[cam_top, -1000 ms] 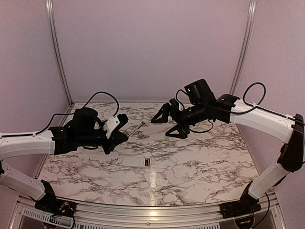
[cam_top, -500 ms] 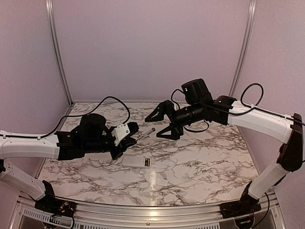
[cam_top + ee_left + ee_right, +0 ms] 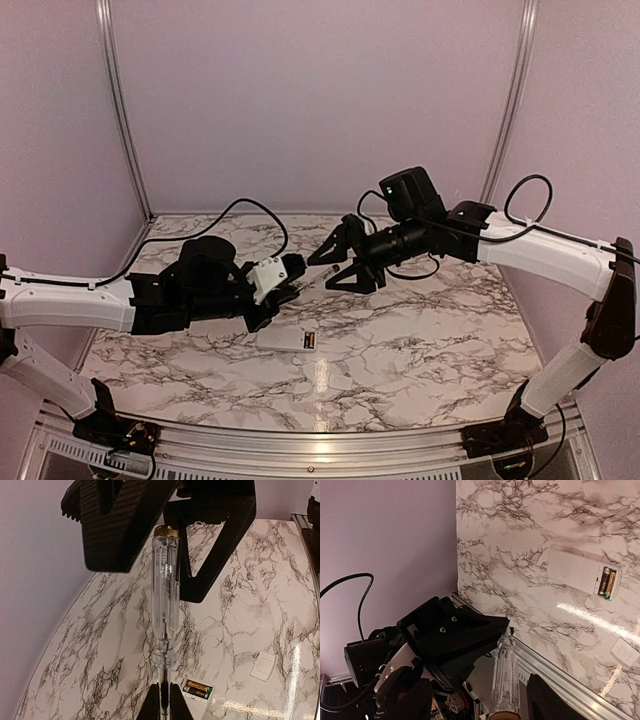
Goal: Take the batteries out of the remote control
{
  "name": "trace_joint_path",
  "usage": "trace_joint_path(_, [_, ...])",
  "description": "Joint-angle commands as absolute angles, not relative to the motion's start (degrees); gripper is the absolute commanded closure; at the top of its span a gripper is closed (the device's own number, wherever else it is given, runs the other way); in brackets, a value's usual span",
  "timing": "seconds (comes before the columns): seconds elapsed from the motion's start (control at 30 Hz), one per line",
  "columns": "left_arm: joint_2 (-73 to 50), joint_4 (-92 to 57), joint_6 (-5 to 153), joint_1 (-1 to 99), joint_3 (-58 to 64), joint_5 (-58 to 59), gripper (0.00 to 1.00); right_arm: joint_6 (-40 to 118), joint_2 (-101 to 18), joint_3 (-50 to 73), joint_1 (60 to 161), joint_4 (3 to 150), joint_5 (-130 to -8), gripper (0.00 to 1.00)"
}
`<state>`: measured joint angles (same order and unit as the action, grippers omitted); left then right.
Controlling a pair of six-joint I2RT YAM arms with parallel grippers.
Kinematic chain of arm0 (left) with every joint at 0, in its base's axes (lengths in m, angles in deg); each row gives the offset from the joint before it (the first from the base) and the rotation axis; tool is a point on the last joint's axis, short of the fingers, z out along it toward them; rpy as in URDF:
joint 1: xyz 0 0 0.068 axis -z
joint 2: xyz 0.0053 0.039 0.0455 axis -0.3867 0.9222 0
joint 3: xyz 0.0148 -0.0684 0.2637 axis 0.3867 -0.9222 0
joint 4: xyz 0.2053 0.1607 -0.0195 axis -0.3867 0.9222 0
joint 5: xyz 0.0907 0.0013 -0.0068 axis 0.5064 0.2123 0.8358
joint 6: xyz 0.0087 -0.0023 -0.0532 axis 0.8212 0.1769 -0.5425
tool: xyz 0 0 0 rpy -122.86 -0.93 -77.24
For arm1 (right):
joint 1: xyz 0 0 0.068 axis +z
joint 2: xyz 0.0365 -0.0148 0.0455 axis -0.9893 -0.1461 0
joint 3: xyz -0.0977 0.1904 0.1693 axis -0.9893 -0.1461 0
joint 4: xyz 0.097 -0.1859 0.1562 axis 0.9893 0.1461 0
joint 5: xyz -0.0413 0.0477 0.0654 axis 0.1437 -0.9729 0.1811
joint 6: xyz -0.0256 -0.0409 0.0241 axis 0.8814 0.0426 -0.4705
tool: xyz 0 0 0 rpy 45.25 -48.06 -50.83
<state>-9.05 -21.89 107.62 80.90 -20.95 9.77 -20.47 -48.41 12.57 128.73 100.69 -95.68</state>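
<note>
Marble top (image 3: 430, 345): remote control (image 3: 284, 338) w/ batteries (image 3: 310, 342) near L gripper (image 3: 162, 702) (tight on screwdriver (image 3: 165, 595)); R gripper (image 3: 330, 270) spread.

Marble-pattern worktop (image 3: 430, 330) is carrying two items. Remote control (image 3: 285, 338) is lying flat just 7 o'clock of centre, with batteries (image 3: 309, 341) sitting in the recess at its 3 o'clock end. White cover (image 3: 263, 665) is lying apart at the remote's 4 o'clock.

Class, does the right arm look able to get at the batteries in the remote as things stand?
Probably not directly: the right gripper straddles the screwdriver that the left gripper holds by its shaft. The batteries lie uncovered in the remote, so nothing there blocks them.
</note>
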Motion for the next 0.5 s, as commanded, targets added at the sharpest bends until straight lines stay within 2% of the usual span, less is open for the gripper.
trace_joint_path(0.0, [-7.84,-23.63,107.9,81.66,-18.69,10.72,1.0,-19.08,-48.8,11.83,129.37,102.68,-95.63,0.4])
trace_joint_path(0.47, [-6.63,-23.37,109.09,83.08,-18.3,12.06,1.0,-16.34,-50.71,13.38,129.32,105.76,-94.35,0.73])
